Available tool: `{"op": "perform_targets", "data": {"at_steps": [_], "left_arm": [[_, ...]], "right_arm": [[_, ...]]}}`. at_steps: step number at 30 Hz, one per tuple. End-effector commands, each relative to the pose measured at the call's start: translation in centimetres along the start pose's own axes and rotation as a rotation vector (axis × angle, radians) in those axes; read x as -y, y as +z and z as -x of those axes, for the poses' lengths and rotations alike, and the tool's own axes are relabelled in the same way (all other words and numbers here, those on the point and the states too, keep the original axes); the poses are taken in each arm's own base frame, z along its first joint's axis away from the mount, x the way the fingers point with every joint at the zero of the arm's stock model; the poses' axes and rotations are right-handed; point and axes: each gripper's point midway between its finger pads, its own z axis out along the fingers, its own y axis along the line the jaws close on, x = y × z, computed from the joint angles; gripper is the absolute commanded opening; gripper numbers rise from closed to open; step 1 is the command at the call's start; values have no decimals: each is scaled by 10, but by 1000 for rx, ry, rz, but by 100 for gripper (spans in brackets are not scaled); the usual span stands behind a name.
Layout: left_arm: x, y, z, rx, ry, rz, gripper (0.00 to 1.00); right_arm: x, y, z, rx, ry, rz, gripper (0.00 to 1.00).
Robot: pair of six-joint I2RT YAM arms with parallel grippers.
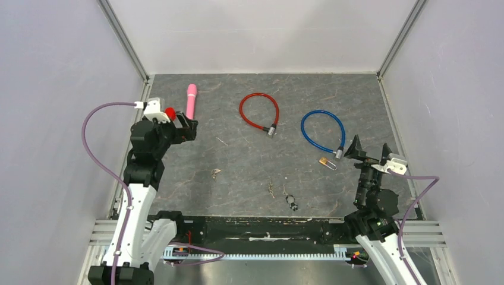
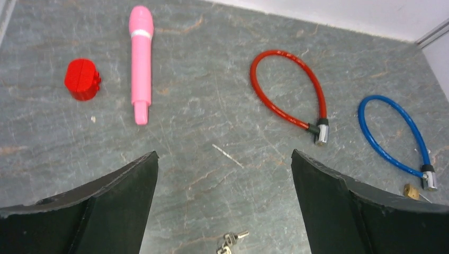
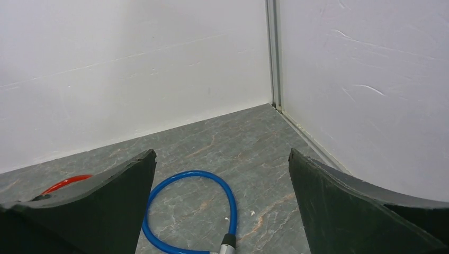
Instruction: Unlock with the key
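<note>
Left gripper (image 2: 224, 161) and right gripper (image 3: 222, 159) gaped wide, empty; among keys (image 1: 271, 189) scattered at six o'clock, a wrong pick might jam the blue cable lock (image 1: 339, 153).

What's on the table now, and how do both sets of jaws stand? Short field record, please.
red cable lock: closed loop, middle far
blue cable lock: closed loop, right of red
brass padlock: beside blue lock's barrel
keys: loose, near side, none held
left jaws: open, empty
right jaws: open, empty
</note>
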Motion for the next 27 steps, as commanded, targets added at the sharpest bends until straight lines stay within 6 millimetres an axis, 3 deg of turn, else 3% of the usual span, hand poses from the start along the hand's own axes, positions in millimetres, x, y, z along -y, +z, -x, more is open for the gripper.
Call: {"op": "perform_targets", "data": {"at_steps": [1, 13, 21, 27], "left_arm": [[-4, -2, -6, -99, -83, 55, 100], [1, -5, -79, -532, -157, 87, 100], [29, -4, -130, -739, -57, 78, 99], [43, 6, -173, -907, 5, 53, 88]], "right_arm": [[-1, -1, 19, 46, 36, 12, 98], [-6, -2, 17, 50, 51, 38, 98], [-10, -2, 17, 47, 55, 54, 98], [-11, -2, 15, 43, 49, 61, 98]]}}
